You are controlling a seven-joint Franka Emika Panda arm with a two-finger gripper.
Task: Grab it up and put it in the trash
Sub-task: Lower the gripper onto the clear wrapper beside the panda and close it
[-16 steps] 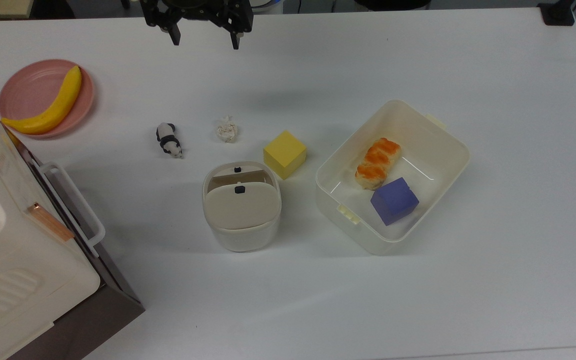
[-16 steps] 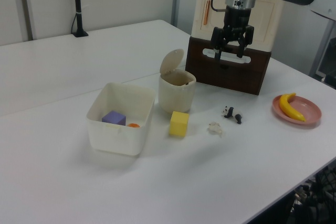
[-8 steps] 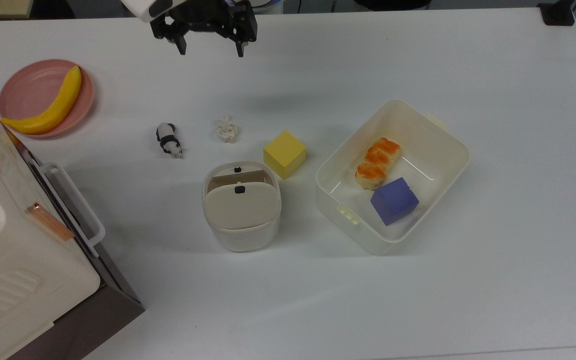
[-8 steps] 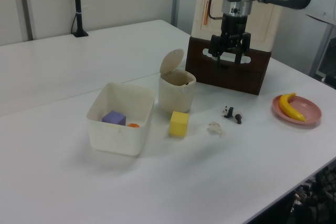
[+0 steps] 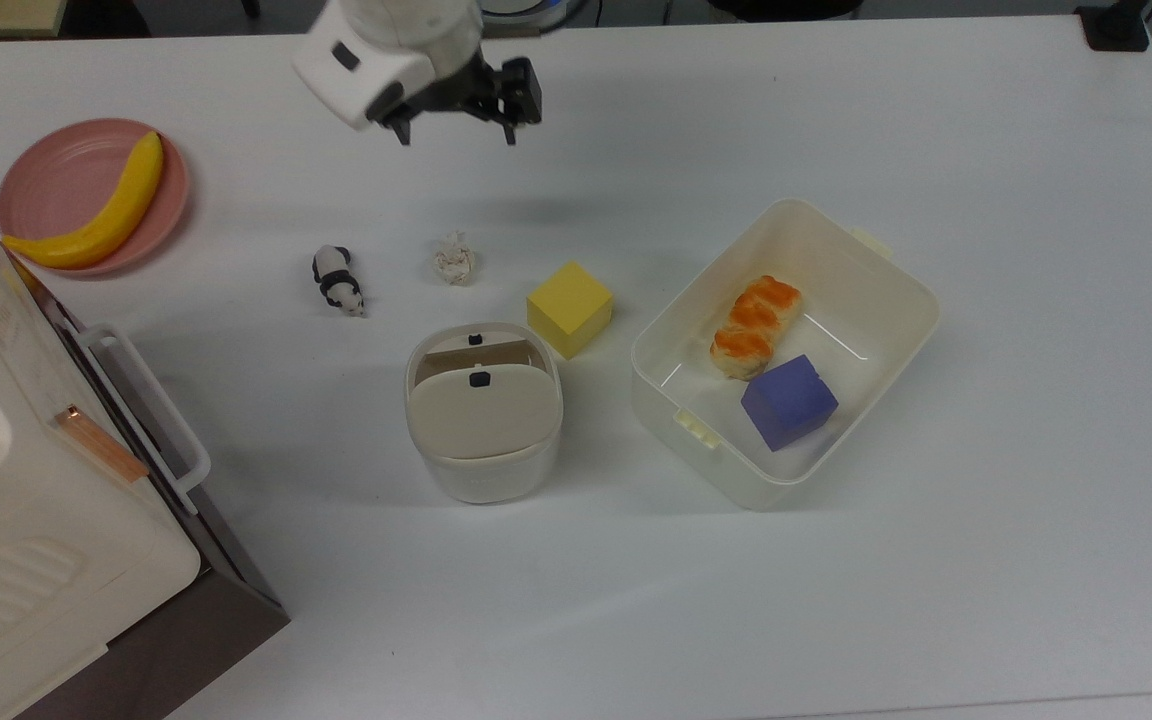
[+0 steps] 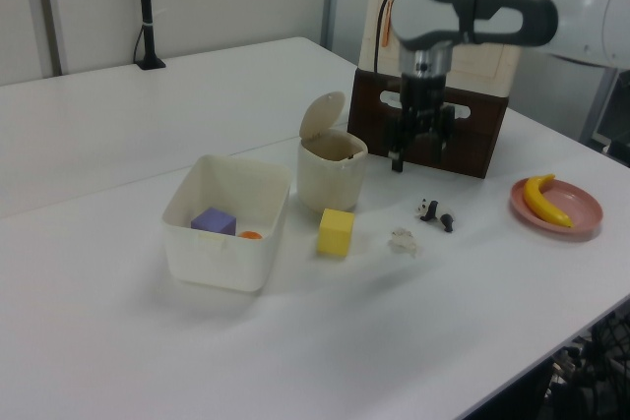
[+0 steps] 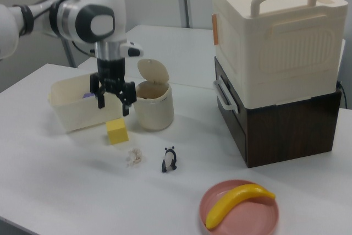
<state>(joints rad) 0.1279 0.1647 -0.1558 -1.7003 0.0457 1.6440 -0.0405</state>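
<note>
**Pincer spread, nothing held; paper ball on the table**

Top view: my pincer (image 5: 456,133) hangs above bare table (image 5: 936,150), fingers spread, nothing between them. The paper ball (image 5: 454,261) lies on the table lower in the picture, well apart from me. Panda figurine (image 5: 338,281) sits to the top view's left of the ball, yellow cube (image 5: 569,308) to the top view's right. The trash bin (image 5: 483,410) stands just below the ball, flap tilted, gap showing at the back. Open tub (image 5: 786,350) on the top view's right holds a purple cube (image 5: 789,401) and an orange-topped bread piece (image 5: 755,325). Pink plate (image 5: 46,180) with a banana (image 5: 96,205) on the top view's left.

Left view: pincer (image 6: 418,159) points down, in front of the dark base of the cream box (image 6: 433,125). Ball (image 6: 403,240) is on the table between cube (image 6: 336,232) and panda (image 6: 434,213). Bin (image 6: 331,166) has its lid tipped up.

Right view: pincer (image 7: 113,105) hovers above the cube (image 7: 116,131), in front of the tub (image 7: 71,105), beside the bin (image 7: 153,103). Height above the cube is hard to judge here. Ball (image 7: 134,157) lies just beside the panda (image 7: 169,159), untouched.
</note>
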